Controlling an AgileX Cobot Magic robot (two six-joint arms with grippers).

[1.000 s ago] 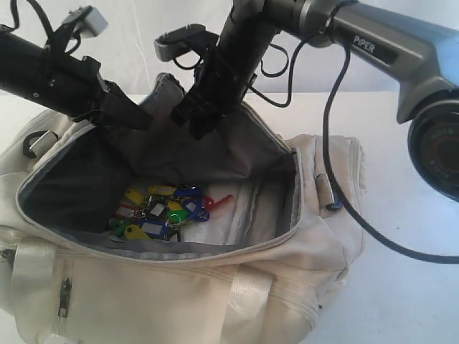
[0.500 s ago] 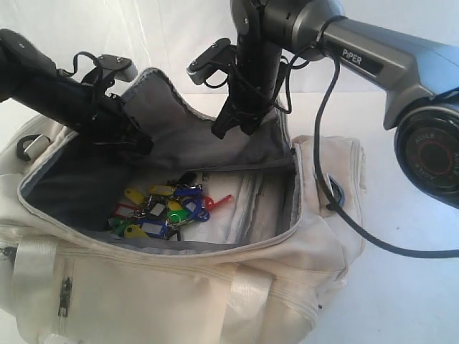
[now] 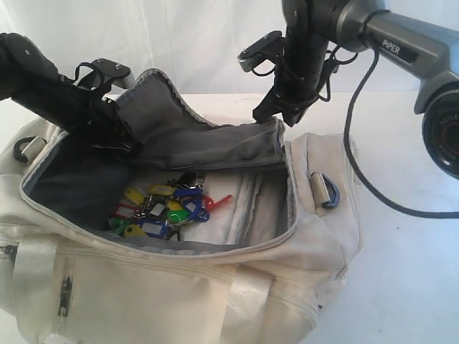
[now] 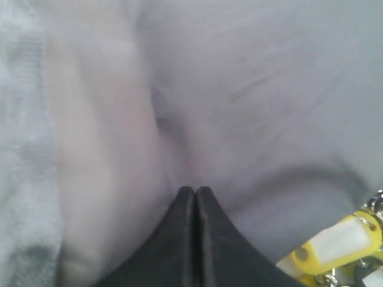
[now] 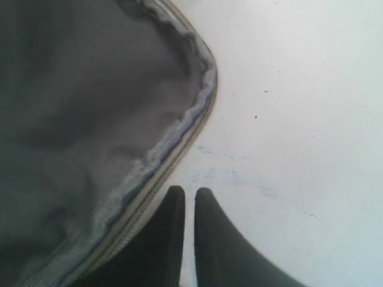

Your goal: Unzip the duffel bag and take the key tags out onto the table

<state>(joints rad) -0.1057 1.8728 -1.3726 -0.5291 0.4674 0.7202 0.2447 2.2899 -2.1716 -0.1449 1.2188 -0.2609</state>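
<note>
The cream duffel bag (image 3: 143, 294) lies unzipped on the white table (image 3: 401, 272), its dark grey lining showing. The key tags (image 3: 166, 211), a bunch in blue, yellow, green and red, rest on the bag's floor. My left gripper (image 3: 122, 136) is shut on the raised grey flap (image 3: 186, 136) at the back left of the opening. Its wrist view shows the closed tips (image 4: 195, 190) pressed into grey fabric, with a yellow tag (image 4: 341, 242) nearby. My right gripper (image 3: 276, 115) hovers above the flap's far right corner. A narrow gap shows between its tips (image 5: 190, 192), which hold nothing, beside the zipper edge (image 5: 179, 128).
A black cable (image 3: 358, 186) hangs from the right arm and trails over the table past the bag's right end. A black D-ring (image 3: 326, 190) sticks up on that end, another (image 3: 25, 147) sits at the left end. Bare table (image 5: 299, 89) lies behind the bag.
The right gripper has left the flap and moved right, out past the bag's back edge. The flap has sagged lower on that side. The left gripper keeps its hold.
</note>
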